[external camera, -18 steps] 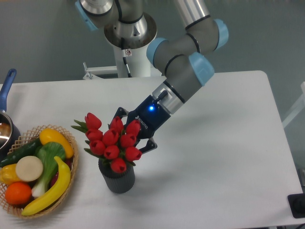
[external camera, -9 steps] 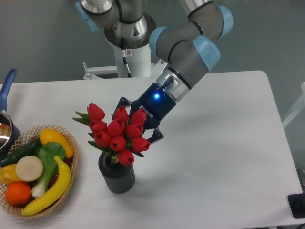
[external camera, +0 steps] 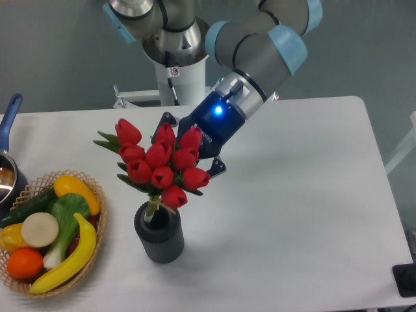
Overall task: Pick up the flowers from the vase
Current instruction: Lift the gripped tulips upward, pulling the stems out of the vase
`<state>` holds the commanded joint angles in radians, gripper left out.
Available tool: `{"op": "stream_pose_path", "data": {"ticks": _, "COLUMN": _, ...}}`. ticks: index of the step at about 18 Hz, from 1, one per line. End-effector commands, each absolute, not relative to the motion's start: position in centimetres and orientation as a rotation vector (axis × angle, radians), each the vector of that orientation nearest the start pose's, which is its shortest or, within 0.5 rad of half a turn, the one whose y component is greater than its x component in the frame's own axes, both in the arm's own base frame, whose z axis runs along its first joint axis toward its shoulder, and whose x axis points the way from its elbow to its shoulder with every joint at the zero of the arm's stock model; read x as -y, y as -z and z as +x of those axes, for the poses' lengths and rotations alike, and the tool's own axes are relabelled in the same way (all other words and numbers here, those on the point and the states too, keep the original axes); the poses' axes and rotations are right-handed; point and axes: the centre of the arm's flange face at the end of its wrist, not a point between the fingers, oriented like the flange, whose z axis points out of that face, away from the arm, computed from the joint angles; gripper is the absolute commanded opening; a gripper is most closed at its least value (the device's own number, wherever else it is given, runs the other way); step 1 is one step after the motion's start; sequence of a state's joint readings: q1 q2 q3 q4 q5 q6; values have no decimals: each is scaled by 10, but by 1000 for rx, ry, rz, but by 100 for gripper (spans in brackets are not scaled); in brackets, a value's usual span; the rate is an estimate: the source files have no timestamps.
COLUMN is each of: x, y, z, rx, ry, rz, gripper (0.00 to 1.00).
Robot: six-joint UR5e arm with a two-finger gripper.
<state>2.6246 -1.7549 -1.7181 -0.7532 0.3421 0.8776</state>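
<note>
The flowers (external camera: 159,162), a bunch of red tulip buds with green leaves, hang above the vase (external camera: 159,235), with pale stems tied with twine still dipping into its mouth. The vase is a small dark grey ribbed pot standing on the white table. My gripper (external camera: 185,159) reaches in from the upper right and is shut on the bunch from behind the buds; the buds hide most of its fingers. A blue light glows on the gripper body.
A woven basket (external camera: 97,195) with a banana, an orange, a cucumber, a yellow pepper and a leafy vegetable sits at the left front. A blue-handled pot (external camera: 10,117) pokes in at the far left edge. The robot's base (external camera: 175,71) stands at the table's back.
The gripper has risen with the tulips in it. The bunch now sits higher, and stems show between the buds and the vase's mouth. The vase has stayed put.
</note>
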Motion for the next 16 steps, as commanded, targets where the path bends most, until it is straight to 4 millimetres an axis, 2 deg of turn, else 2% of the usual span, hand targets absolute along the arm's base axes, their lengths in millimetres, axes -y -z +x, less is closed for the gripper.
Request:
{"op": "stream_pose_path", "data": {"ticks": 7, "x": -467, "y": -492, "z": -373, "rx": -127, "ry": 359, "rz": -1877, "gripper": 49}}
{"op": "stream_pose_path", "data": {"ticks": 9, "x": -461, "y": -494, "z": -380, "rx": -113, "ry": 347, "rz": -1875, "gripper": 49}}
{"op": "stream_pose_path", "data": {"ticks": 14, "x": -446, "y": -517, "z": -400, "rx": -107, "ry": 286, "rz": -1853, "gripper": 49}}
{"op": "stream_pose_path", "data": {"ticks": 16, "x": -442, "y": -518, "z": -407, "rx": -103, "ry": 289, "rz": -1838, "gripper": 49}}
